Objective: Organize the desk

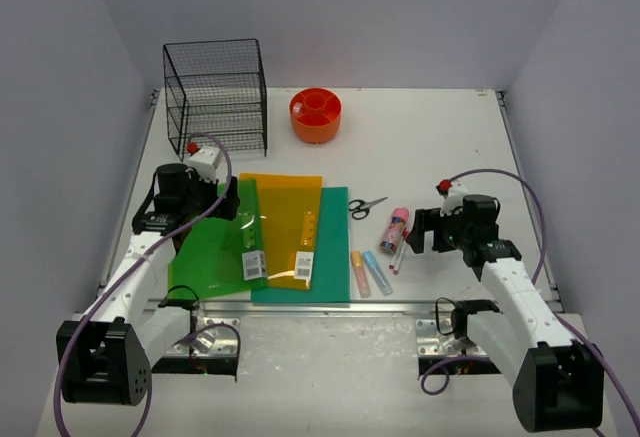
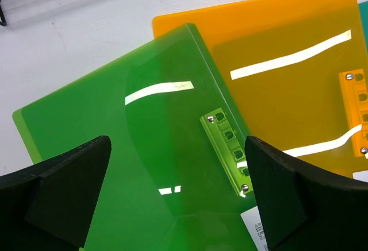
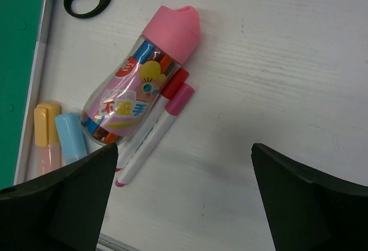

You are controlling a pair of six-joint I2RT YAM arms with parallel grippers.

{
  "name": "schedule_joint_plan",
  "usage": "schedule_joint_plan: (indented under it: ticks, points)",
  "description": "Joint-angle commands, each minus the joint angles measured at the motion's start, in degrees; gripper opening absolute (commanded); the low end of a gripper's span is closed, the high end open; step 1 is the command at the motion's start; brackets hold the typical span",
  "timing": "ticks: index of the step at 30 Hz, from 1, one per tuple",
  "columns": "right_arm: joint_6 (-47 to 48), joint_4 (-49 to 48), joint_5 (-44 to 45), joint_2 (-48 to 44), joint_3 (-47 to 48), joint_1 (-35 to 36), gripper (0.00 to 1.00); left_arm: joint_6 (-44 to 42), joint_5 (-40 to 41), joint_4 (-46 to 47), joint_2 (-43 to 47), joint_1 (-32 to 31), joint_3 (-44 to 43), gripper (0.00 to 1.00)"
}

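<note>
Desk (image 1: 430, 137) lying under both arms, clutter sitting on its left side and middle.
Left gripper (image 2: 177, 145) is hovering, jaws apart and empty, directly over the green folder (image 2: 144, 147), whose long axis is running diagonally front to back. Right gripper (image 3: 184, 147), jaws also apart, is hanging beside the marker tube (image 3: 138, 93), making it the nearer arm there.

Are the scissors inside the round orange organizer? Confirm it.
No, the scissors lie flat on the desk, well in front of the round orange organizer.
</note>
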State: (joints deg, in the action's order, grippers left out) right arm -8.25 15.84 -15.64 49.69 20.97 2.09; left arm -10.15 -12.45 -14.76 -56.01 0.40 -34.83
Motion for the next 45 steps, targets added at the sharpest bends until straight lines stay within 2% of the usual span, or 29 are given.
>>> schedule_joint_plan:
  ticks: [1, 6, 9, 16, 24, 26, 37, 45]
  points:
    - [-1.27, -1.54, 0.26, -0.10, 2.34, 0.29, 0.99, 0.98, 0.06, 2.87, 0.74, -0.40, -2.21, 1.00]
    - [-2.32, 3.07, 1.33, 4.12, 7.44, 0.30, 0.99, 1.22, 0.29, 2.91, 0.10, -0.40, -2.35, 1.00]
    - [-5.59, 8.66, 1.65, 9.37, 15.12, 0.46, 0.99, 1.70, 1.25, 3.07, -0.14, -0.40, -2.35, 1.00]
    - [-13.12, 21.35, 1.58, 28.90, 34.06, 1.55, 0.91, 2.33, 2.47, 3.64, -0.71, -0.40, -2.14, 1.00]
    - [-18.33, 32.26, 2.37, 47.53, 47.47, 2.45, 0.79, 2.85, 3.65, 3.95, -1.47, -0.40, -2.09, 1.00]
    - [-18.67, 35.17, 2.45, 52.57, 49.01, 2.80, 0.76, 3.00, 3.94, 4.22, -1.72, -0.40, -1.94, 1.00]
    - [-18.91, 36.09, 2.05, 63.41, 53.64, 3.53, 0.73, 3.40, 5.24, 4.31, -2.87, -0.40, -2.17, 1.00]
    - [-18.31, 37.06, -0.33, 69.97, 58.00, 3.54, 0.66, 3.63, 5.93, 4.39, -3.39, -0.40, -2.25, 1.00]
